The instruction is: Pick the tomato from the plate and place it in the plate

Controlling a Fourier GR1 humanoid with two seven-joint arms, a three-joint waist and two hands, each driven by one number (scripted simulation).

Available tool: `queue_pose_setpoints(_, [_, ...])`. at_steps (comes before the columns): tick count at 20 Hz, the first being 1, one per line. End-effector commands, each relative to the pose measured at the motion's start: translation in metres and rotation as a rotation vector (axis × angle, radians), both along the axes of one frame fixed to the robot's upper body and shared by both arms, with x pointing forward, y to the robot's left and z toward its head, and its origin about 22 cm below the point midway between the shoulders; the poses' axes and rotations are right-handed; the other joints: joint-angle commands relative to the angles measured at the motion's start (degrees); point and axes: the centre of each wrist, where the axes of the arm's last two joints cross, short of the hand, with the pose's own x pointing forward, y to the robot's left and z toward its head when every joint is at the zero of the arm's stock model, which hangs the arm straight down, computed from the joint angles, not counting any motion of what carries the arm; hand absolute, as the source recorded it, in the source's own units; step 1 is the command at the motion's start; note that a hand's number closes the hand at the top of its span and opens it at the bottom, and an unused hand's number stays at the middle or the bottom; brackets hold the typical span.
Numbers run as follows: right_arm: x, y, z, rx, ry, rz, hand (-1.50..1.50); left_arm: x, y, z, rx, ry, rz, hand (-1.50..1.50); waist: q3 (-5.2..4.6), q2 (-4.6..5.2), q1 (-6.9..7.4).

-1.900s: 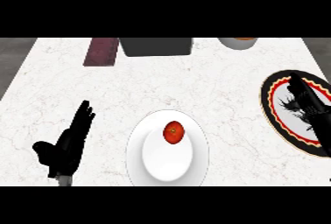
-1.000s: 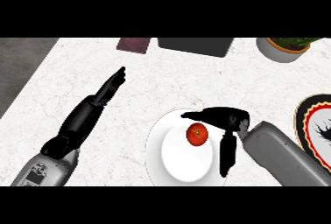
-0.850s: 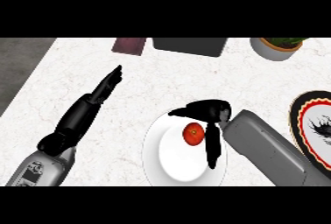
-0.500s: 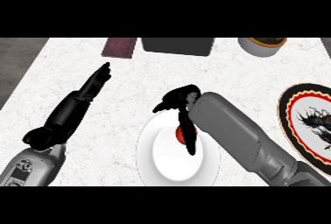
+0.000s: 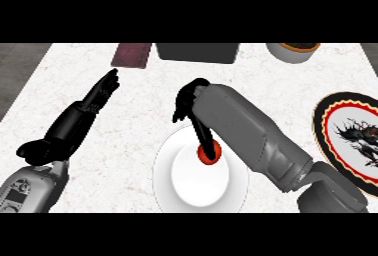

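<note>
I am seeing two plates on the white marble bench (image 5: 133,165): one plain white plate (image 5: 181,185) in the middle and one patterned plate (image 5: 353,132) (black and red rim) at the right edge. There is one tomato (image 5: 210,152), lying on the upper part of the white plate. At the far edge are standing one dark red block (image 5: 133,54), one dark grey box (image 5: 197,52) and one pot (image 5: 294,51). The right robot hand (image 5: 193,107) is coming down over the white plate, its thumb reaching over the tomato. The left robot hand (image 5: 77,117) is lying stretched out with straight fingers, holding nothing.
</note>
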Motion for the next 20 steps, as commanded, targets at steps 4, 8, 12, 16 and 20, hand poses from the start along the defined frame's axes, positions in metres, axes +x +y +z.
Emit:
queue_pose_setpoints(4, [0.02,-0.005,0.016,-0.113,0.008,-0.027,-1.5,0.003,0.0,0.006,-0.007,-0.007,-0.011,0.0,0.04,0.39,0.23])
queue_pose_setpoints(8, [0.023,-0.015,0.005,-0.094,0.056,-0.052,-1.5,-0.002,0.003,-0.001,-0.007,-0.011,-0.025,0.0,0.03,0.57,0.78])
queue_pose_setpoints(12, [0.019,-0.02,-0.012,-0.088,0.107,-0.009,-1.5,-0.007,-0.005,0.001,-0.003,-0.003,-0.001,0.0,0.1,0.39,0.26])
queue_pose_setpoints(16, [0.015,-0.022,-0.023,-0.139,0.136,0.022,-1.5,0.009,-0.002,0.011,-0.014,-0.019,0.017,0.0,0.08,0.54,0.14])
queue_pose_setpoints(20, [0.007,-0.018,-0.033,-0.143,0.135,0.06,-1.5,0.0,-0.002,0.001,0.0,0.0,-0.02,0.0,0.07,0.3,0.69])
